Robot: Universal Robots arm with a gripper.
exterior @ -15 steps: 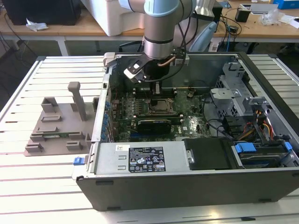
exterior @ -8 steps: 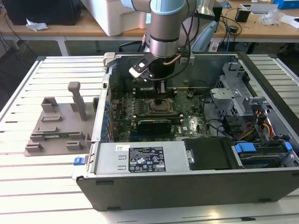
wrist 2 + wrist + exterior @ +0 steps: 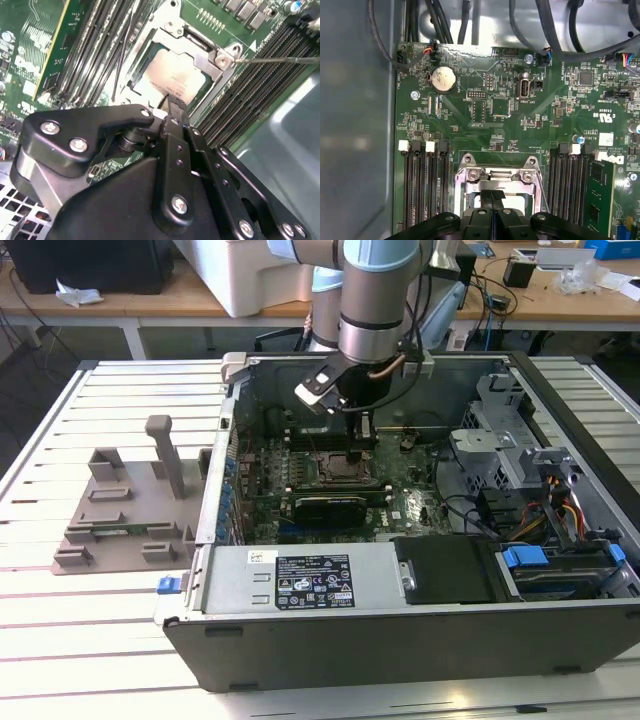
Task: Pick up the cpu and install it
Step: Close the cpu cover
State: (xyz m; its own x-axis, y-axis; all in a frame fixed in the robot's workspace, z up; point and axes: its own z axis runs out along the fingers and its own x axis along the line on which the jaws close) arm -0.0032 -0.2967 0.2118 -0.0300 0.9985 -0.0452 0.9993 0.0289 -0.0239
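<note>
Your end effector point(image 3: 175, 102) has its fingers pressed together with nothing between them, the tip right over the near edge of the cpu point(image 3: 172, 75); you cannot tell whether it touches. The cpu lies flat and level inside the metal socket frame point(image 3: 220, 60) directly beneath, which I judge means it is sitting in place. Rows of memory slots point(image 3: 422, 185) close in on both sides, so open room is mostly straight above. Farther out are the grey case wall point(image 3: 355, 125) and, well apart on the bench point(image 3: 100, 640), the grey holder block point(image 3: 130, 510).
</note>
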